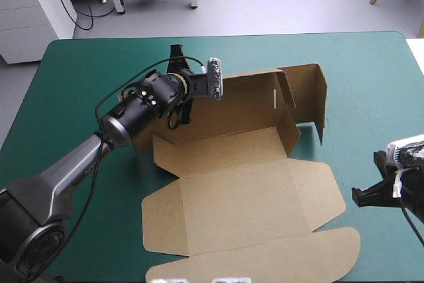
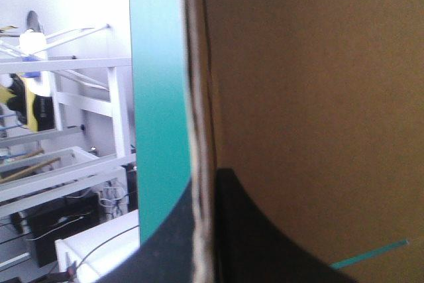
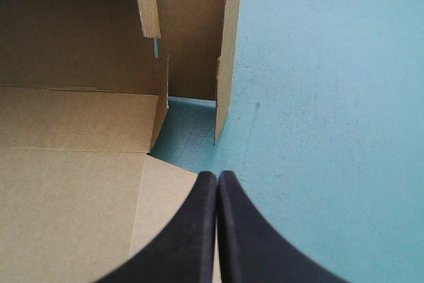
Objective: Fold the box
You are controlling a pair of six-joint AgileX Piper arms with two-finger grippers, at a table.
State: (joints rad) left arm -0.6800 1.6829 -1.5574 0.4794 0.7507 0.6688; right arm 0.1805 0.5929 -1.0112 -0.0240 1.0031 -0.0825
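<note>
Left pincer (image 2: 205,193) grips the raised far wall of the box (image 1: 245,197) at 11 o'clock. Right pincer (image 3: 217,178), clenched on nothing, sits at its 3 o'clock, nearer the right-hand flaps.

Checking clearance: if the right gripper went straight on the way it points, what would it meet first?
Probably the free edge of the box's upright end flap, almost dead ahead of the shut right gripper across a bare strip of teal-green cover. Depth is unclear, so it might pass just beside it.
</note>
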